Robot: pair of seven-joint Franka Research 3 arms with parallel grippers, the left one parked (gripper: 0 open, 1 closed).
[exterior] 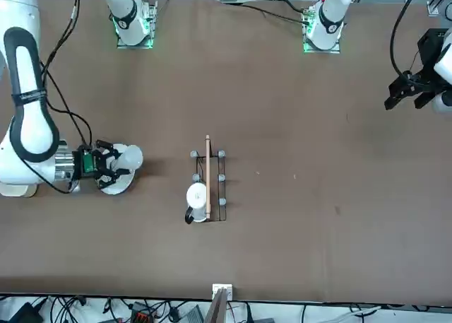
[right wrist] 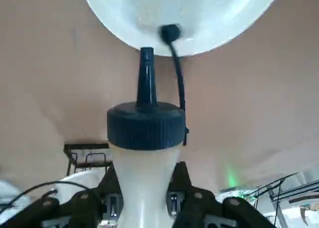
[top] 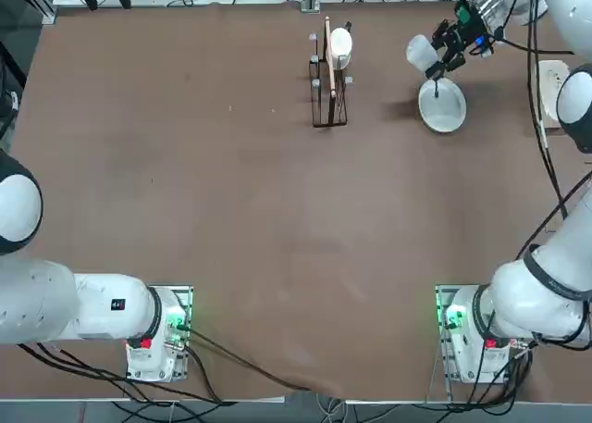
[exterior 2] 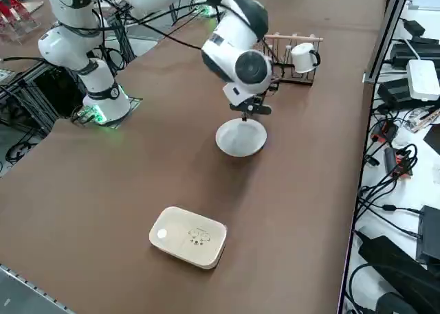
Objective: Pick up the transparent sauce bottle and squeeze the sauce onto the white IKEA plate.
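I've got the right gripper (right wrist: 144, 208) clamped on the transparent sauce bottle (right wrist: 144, 188), fingers (right wrist: 113, 198) pressed against both sides of its pale body just under the blue cap (right wrist: 146, 124). Bottle is off the table, tipped so the nozzle (right wrist: 146, 78) aims at the white IKEA plate (right wrist: 199, 23); in the wrist view the nozzle tip sits at the plate's rim, and the little tethered cap plug (right wrist: 170, 32) dangles on its strap over the plate's white surface. I can't see any sauce on the plate. From overhead the gripper (top: 450, 45) and bottle (top: 423, 53) hover at the plate's far edge, and the plate (top: 442, 106) lies on the tabletop (top: 231, 210) near the far right corner, well apart from the arm bases. The wire rack (top: 329, 90) with a white mug (top: 340, 43) stands near the middle of the far edge, left of the plate and clear of it. In the front view the bottle (exterior: 129, 157) is just above the plate (exterior: 113, 184). In the right side view a rounded-square cream container (exterior 2: 189, 236) sits in the lower middle, apart from the plate (exterior 2: 240, 139).
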